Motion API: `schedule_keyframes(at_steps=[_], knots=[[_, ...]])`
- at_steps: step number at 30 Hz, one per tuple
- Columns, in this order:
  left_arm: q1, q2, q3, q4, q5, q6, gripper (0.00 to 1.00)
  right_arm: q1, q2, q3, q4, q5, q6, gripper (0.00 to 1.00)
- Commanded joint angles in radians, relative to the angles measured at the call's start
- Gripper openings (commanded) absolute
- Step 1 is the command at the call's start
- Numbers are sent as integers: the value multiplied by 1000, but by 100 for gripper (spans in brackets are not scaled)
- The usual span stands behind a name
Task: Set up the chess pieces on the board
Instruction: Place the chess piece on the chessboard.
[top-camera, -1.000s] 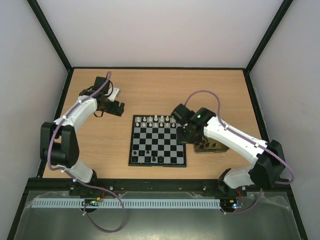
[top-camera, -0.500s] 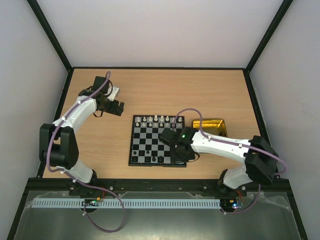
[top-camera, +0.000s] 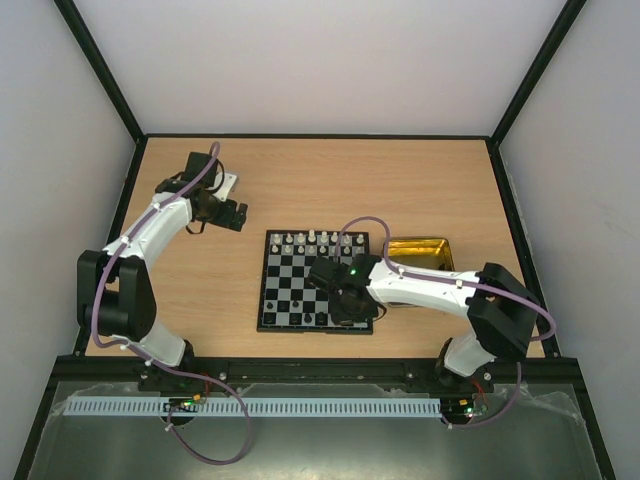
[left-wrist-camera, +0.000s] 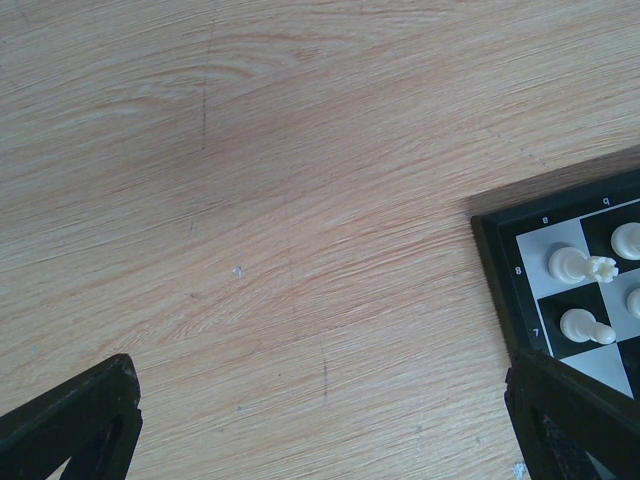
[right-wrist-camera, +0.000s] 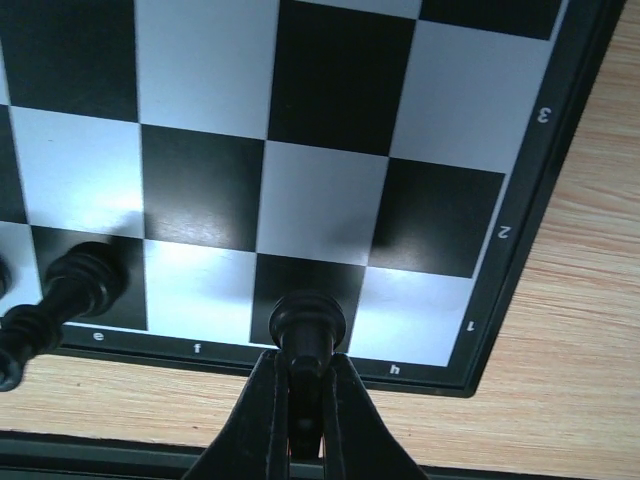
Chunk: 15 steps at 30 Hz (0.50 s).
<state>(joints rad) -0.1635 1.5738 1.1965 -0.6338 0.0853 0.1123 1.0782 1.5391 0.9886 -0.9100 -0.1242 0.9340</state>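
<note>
The board (top-camera: 263, 290) lies at the table's middle, with white chess pieces (top-camera: 315, 238) lined along its far rows and a few black ones (top-camera: 303, 318) on its near row. My right gripper (top-camera: 347, 306) hangs low over the board's near right corner. In the right wrist view it (right-wrist-camera: 305, 362) is shut on a black piece (right-wrist-camera: 307, 322), whose base sits over the dark square by the rim letters between f and h. Another black piece (right-wrist-camera: 84, 281) stands at e. My left gripper (top-camera: 232, 214) is open and empty over bare wood left of the board (left-wrist-camera: 500, 262).
A gold tray (top-camera: 420, 250) sits to the right of the board, partly behind my right arm. White pieces (left-wrist-camera: 575, 265) stand on the board's corner squares in the left wrist view. Black frame rails edge the table.
My right arm swung from over the gold tray to the board's near right corner, staying shut on the black piece; the tray is now uncovered. The left arm has not moved.
</note>
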Motion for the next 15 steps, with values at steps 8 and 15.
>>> schedule_keyframes(at_steps=[8, 15], knots=[[-3, -11, 0, -6, -1, 7, 99, 17, 56, 35, 19, 3, 17, 2], [-3, -8, 0, -4, 1, 7, 99, 17, 74, 40, 21, -8, 8, 2]])
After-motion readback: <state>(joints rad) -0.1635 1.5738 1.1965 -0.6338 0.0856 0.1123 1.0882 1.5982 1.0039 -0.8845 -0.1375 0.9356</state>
